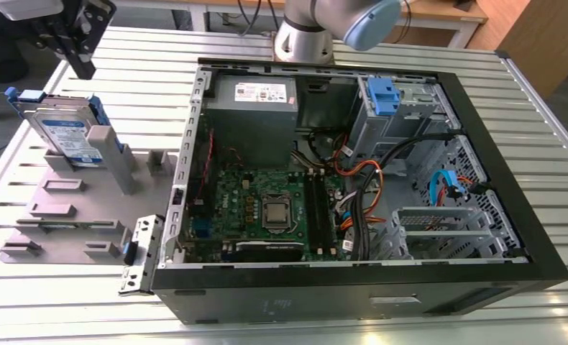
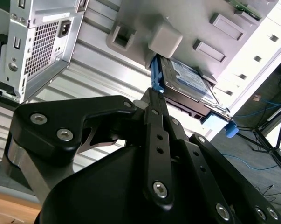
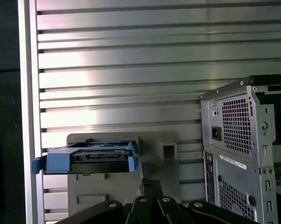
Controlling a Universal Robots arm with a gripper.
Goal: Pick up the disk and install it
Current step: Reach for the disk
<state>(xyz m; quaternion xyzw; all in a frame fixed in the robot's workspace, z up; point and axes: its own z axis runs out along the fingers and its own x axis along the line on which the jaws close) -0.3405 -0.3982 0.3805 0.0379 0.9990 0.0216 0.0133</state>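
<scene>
The black fingers point(image 1: 80, 63) point(image 2: 154, 121) point(image 3: 152, 191) are pressed together and hold nothing. The disk point(image 1: 65, 133) point(image 2: 187, 79) point(image 3: 91, 156) is near them, in front of their tips and not touching them. It stands tilted on its edge in a grey stand point(image 1: 73, 208) on the metal surface point(image 1: 73, 302), with a blue frame around it. The open computer point(image 1: 361, 287) lies on the surface off to one side of the fingers, on the other side of the stand.
</scene>
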